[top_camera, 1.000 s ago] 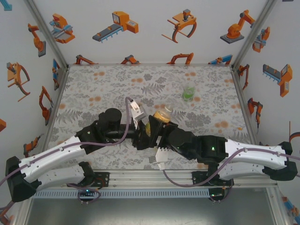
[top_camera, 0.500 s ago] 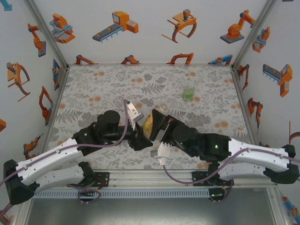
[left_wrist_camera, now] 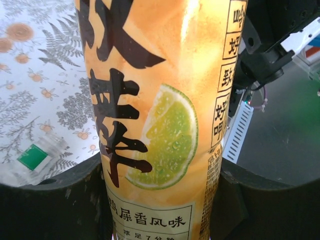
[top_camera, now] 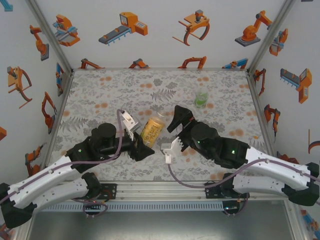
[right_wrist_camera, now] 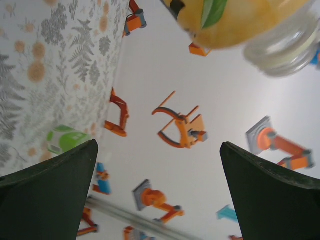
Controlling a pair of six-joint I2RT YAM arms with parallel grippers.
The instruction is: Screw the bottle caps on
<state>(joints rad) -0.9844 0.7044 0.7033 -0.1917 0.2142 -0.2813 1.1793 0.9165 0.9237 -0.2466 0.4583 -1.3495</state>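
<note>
My left gripper [top_camera: 144, 143] is shut on the lower part of the amber-yellow bottle [top_camera: 152, 130], held tilted above the table. In the left wrist view its orange label with a lime slice [left_wrist_camera: 160, 100] stands between my fingers [left_wrist_camera: 55, 205]. The bottle's neck [right_wrist_camera: 230, 17] is clear and whitish. My right gripper [top_camera: 176, 120] is open just right of the bottle's top, apart from it, with nothing between the jaws [right_wrist_camera: 159, 170]. The greenish-clear bottle [top_camera: 201, 98] stands at the back right.
The floral table [top_camera: 100, 95] is walled by white panels with orange robot pictures [top_camera: 125, 25]. Both arms' bases sit on the metal rail [top_camera: 160, 190] at the near edge. The greenish-clear bottle [right_wrist_camera: 65, 140] is at the left of the right wrist view.
The right gripper has opened, let go of the bottle's top and drawn back to the right. The left arm has carried the bottle a little to the left.
</note>
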